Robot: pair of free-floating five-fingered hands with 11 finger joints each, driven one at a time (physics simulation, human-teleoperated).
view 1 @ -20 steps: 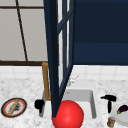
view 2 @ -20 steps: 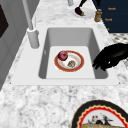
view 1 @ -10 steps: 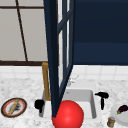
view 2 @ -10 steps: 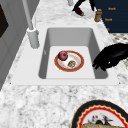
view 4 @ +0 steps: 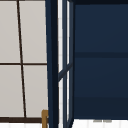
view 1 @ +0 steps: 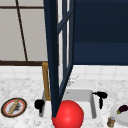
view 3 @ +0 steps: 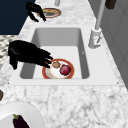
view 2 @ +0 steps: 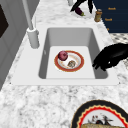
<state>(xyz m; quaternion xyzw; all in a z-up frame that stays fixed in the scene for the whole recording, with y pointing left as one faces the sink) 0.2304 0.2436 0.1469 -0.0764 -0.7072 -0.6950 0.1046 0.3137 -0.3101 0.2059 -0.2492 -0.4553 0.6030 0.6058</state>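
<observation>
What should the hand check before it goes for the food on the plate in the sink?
1. Plate lies flat in the sink: ok.
2. Apple and brown lump both sit on the plate: ok.
3. Right hand has relaxed fingers and holds nothing: ok.
4. Right hand is low enough to touch the food: cannot tell. In the right side view its fingertips end beside the brown lump, but its height is unclear.
5. Left hand hangs by the sink's side edge, off the plate: ok.
6. Tap stands at the back, away from the plate: ok.
</observation>
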